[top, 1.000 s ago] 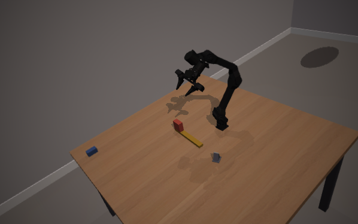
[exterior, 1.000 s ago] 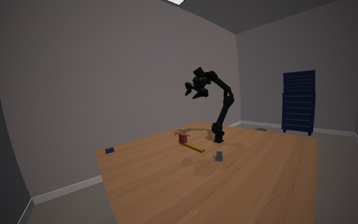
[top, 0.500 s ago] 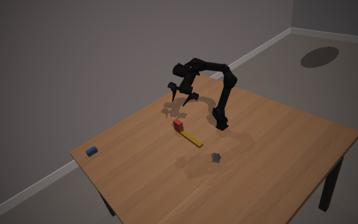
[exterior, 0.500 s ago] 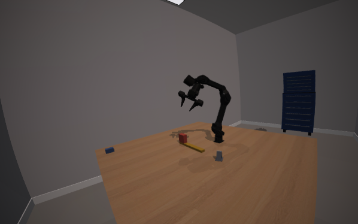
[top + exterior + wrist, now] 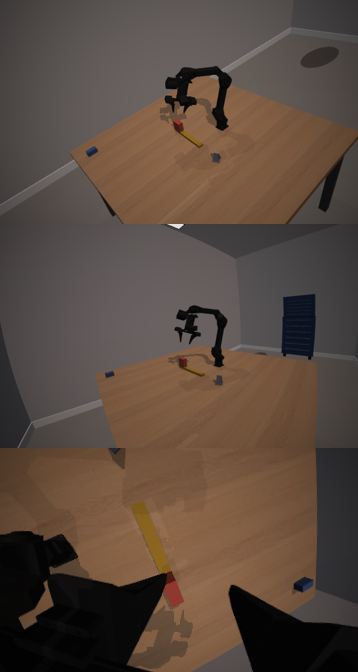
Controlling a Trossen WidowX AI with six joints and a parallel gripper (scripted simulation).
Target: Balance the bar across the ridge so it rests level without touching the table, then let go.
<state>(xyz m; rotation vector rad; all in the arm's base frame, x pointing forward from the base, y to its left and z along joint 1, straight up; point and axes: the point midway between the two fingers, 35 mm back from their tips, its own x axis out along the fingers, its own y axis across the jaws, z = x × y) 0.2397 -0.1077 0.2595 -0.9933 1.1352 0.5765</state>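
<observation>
The yellow bar lies flat on the table, with a red block on its far end. The small grey ridge stands upright on the table, apart from the bar's near end; only a bit of it shows at the top edge of the wrist view. My gripper is open and empty. It hangs above the table, higher than the red block and close to that end of the bar, fingers pointing down.
A blue block lies near the table's left corner. The arm's base stands behind the ridge, to the right of the bar. A blue cabinet stands on the floor beyond the table.
</observation>
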